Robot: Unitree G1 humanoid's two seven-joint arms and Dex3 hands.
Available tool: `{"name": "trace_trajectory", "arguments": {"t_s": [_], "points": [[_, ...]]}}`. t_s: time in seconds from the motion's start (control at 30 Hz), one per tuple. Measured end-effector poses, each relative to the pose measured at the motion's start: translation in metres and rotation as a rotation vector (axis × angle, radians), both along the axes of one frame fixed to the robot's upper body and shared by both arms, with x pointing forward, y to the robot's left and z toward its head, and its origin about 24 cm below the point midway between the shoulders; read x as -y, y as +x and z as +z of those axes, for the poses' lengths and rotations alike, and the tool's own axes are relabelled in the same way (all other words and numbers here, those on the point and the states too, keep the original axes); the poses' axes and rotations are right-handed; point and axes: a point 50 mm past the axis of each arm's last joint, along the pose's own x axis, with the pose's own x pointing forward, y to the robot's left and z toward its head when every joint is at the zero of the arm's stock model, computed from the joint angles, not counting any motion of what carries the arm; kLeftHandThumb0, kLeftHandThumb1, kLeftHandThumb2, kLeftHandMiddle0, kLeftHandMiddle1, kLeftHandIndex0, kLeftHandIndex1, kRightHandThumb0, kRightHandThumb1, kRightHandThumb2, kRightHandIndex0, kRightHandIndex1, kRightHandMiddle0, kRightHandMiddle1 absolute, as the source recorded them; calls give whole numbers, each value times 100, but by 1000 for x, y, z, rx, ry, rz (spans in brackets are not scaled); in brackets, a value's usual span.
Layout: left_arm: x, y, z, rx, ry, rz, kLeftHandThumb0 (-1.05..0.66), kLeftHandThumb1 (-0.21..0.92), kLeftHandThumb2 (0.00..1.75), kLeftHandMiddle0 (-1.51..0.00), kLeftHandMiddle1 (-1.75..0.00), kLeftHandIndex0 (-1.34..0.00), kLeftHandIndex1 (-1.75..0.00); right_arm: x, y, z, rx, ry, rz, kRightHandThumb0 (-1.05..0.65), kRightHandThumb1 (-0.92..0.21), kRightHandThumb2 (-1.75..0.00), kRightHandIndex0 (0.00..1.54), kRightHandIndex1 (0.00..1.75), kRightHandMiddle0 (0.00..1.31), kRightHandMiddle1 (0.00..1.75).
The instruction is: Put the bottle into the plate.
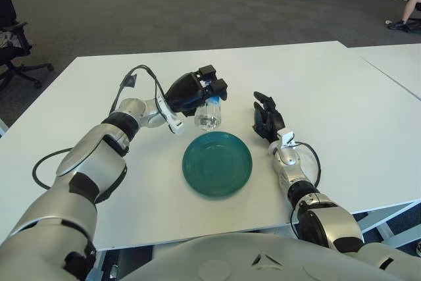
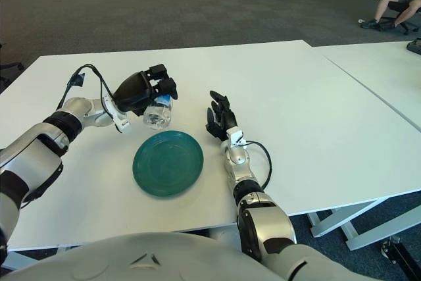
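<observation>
A small clear plastic bottle (image 1: 208,116) with a blue label hangs upright in my left hand (image 1: 205,90), whose fingers are shut around its top. The bottle is above the table just past the far rim of a dark green round plate (image 1: 218,164), which lies near the table's front. In the right eye view the bottle (image 2: 158,114) is likewise at the plate's (image 2: 168,162) far edge. My right hand (image 1: 266,118) shows to the right of the plate, fingers spread and holding nothing.
The white table (image 1: 329,90) stretches wide behind and to the right. A second white table (image 1: 395,64) adjoins on the right. A black cable (image 1: 141,74) loops over my left forearm. Office chairs and boxes stand far off on the floor.
</observation>
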Motion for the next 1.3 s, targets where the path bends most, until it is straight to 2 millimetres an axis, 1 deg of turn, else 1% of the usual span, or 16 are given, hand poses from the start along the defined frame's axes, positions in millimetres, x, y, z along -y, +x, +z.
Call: {"name": "trace_trajectory", "arguments": {"t_s": [0.2, 0.57, 0.8, 1.1, 1.3], "points": [[0, -5, -7, -29, 18, -9, 0, 15, 150, -77, -167, -51, -175, 1, 0, -1, -8, -3, -12, -68, -92, -83, 23, 0, 0, 60], [11, -23, -18, -78, 35, -79, 0, 15, 149, -76, -167, -51, -175, 0, 1, -2, -27, -42, -51, -68, -92, -81, 24, 1, 0, 58], [17, -31, -22, -104, 47, -112, 0, 15, 148, -77, -166, -51, -175, 0, 0, -1, -25, -45, -65, -68, -92, -79, 25, 1, 0, 57], [20, -46, -38, -177, 113, -112, 0, 16, 147, -77, -164, -51, -175, 1, -1, -1, -24, -43, -64, -66, -92, -78, 25, 1, 0, 58], [23, -55, -46, -185, 134, -110, 0, 16, 146, -77, -163, -50, -175, 1, -2, -1, -26, -44, -57, -66, -92, -79, 25, 1, 0, 57]]}}
